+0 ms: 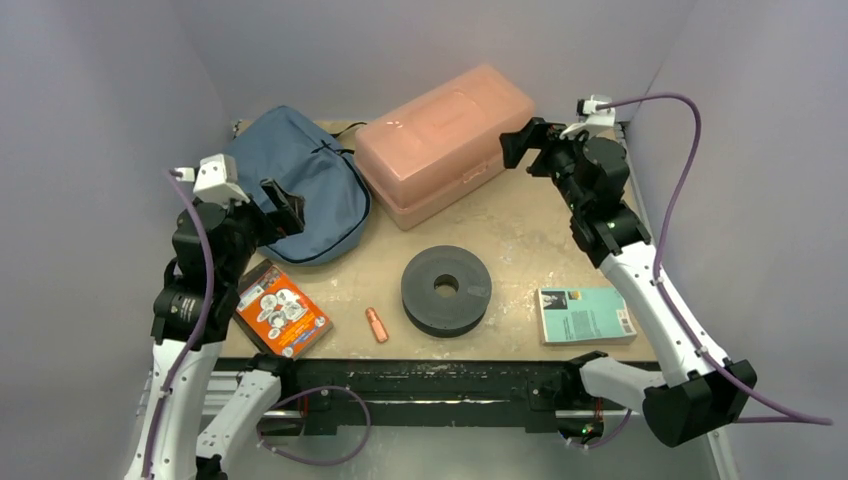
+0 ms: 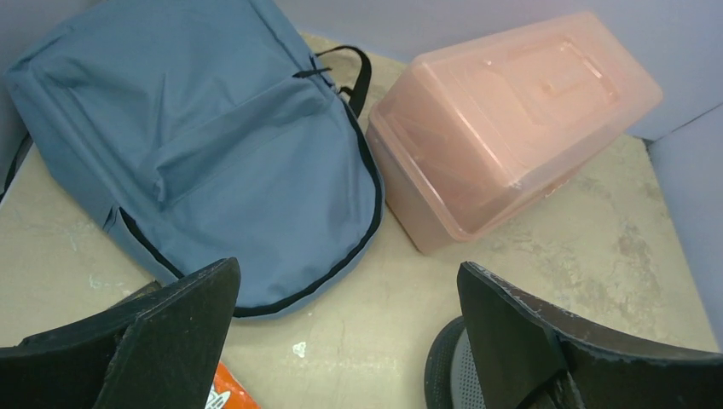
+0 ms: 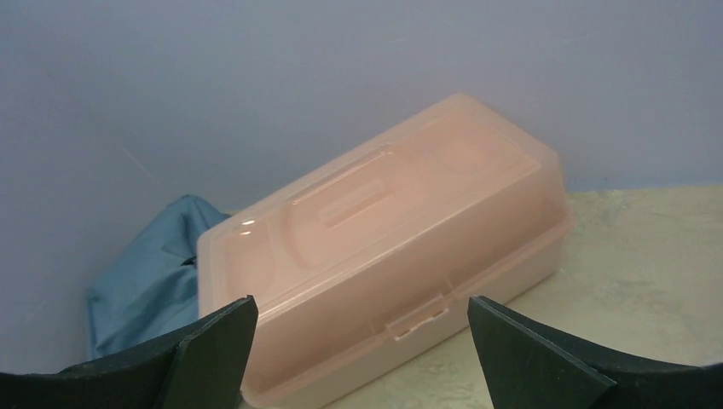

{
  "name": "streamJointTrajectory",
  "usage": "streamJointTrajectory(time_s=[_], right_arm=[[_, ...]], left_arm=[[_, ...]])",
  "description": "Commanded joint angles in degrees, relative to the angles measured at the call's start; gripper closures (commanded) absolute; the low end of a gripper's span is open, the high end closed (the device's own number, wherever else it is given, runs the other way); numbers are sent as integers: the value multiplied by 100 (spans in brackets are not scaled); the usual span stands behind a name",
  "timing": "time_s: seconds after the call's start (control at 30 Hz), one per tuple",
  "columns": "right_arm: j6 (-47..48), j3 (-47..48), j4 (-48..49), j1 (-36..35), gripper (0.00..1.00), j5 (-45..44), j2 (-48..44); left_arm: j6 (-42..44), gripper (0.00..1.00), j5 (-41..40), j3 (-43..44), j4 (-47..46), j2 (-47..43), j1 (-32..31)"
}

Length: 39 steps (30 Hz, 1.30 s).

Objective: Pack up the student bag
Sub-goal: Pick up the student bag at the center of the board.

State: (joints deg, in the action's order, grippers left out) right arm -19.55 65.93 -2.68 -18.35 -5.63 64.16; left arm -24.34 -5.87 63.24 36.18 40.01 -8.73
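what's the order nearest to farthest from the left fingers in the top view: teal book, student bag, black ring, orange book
1. student bag, back left, right by the left fingers
2. orange book, front left
3. black ring, centre
4. teal book, front right

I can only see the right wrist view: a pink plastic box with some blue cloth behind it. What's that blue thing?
Observer: A soft slate-blue fabric backpack, lying flat to the left of the salmon-pink plastic box.
Operator: Is there anything to put in it?
Observer: Along the near edge lie an orange printed booklet, a small copper-coloured cylinder, a thick black ring and a pale teal book.
Operator: And the other arm?
Observer: Its left end effector is open and empty, by the backpack's front edge.
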Motion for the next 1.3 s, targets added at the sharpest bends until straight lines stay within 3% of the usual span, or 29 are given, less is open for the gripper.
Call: streamJointTrajectory(time_s=[0.0, 0.23, 0.5, 0.8, 1.03, 1.13, 1.27], right_arm=[[-369, 467, 222, 16, 1, 1253, 300], [-449, 676, 442, -184, 1, 2526, 916], [-239, 965, 33, -1406, 1, 2257, 1517], [-242, 917, -95, -1796, 1, 2228, 1618], [-118, 805, -223, -1816, 1, 2320, 1586], [-274, 774, -127, -1929, 1, 2344, 1705], [-1130, 681, 212, -2338, 1, 1649, 2025]], left_arm=[[189, 0, 64, 190, 271, 259, 37], [107, 1, 342, 255, 667, 962, 38], [-100, 11, 384, 591, 696, 2348, 38], [-161, 9, -705, 2868, 1528, 4756, 261], [645, 4, -1117, 3586, 1193, 5944, 656], [548, 4, -719, 3628, 1424, 6129, 783], [21, 6, 234, 2842, 944, 5507, 793]])
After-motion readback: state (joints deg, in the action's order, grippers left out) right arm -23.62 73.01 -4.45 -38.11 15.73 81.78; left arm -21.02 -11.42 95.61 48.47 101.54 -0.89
